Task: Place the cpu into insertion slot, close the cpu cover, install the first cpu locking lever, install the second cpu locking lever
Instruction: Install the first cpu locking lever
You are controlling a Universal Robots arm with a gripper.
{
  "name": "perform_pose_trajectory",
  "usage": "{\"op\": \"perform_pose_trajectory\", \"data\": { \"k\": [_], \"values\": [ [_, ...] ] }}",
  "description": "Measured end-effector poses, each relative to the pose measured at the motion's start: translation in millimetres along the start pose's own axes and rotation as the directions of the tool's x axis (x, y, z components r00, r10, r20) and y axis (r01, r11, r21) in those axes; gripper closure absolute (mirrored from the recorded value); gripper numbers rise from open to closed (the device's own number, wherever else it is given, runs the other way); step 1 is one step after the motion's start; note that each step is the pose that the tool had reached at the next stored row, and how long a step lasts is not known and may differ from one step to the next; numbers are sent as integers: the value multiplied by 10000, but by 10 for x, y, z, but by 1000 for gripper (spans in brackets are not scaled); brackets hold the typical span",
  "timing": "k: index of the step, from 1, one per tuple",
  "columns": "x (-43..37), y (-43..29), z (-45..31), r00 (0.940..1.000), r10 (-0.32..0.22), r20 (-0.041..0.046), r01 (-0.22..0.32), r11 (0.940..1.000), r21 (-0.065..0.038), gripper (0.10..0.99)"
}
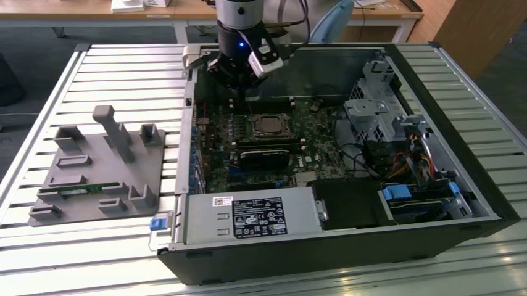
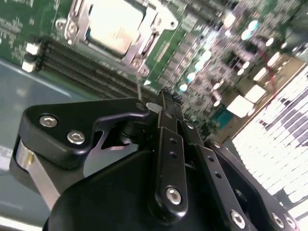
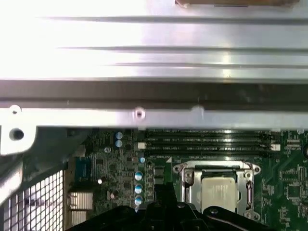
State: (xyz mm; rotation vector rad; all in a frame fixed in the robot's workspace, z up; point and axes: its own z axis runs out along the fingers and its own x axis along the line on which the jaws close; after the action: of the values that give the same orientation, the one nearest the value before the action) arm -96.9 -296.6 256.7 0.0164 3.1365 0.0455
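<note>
Already the cpu lies seated on the green board, framed by the cpu cover; likely light, stiff, fragile, best held by edges. Gripper hovers near, fingers pressed together, empty.

Table: ribbed aluminium slats, spreading out on every side of the jaws. Light comes from overhead, with hard glare on the slat rows well on the camera side of the jaws. In the first wrist view the slats just past the jaws shine near white.

Beyond the table edge, on the far side of the jaws: a wooden desk on white legs. Dark grey floor lies under it, off to the exterior view's left of the jaws. A tall wood panel stands well off to the exterior view's right of the jaws; cabinet or partition, can't tell.
</note>
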Motion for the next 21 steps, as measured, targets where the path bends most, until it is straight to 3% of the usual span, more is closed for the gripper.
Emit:
{"op": "perform_pose_trajectory", "data": {
  "k": [2, 6, 17, 21],
  "values": [
    [1, 49, 5, 10000, -2, 0, 2, 10000, 1, 980],
    [-15, 58, 8, 10000, -1, -1, 1, 10000, 1, 980],
    [-388, 62, 14, 10000, 0, -16, 0, 10000, 0, 980],
    [-418, 62, 18, 10000, 0, -17, 0, 10000, 0, 980]
  ]
}}
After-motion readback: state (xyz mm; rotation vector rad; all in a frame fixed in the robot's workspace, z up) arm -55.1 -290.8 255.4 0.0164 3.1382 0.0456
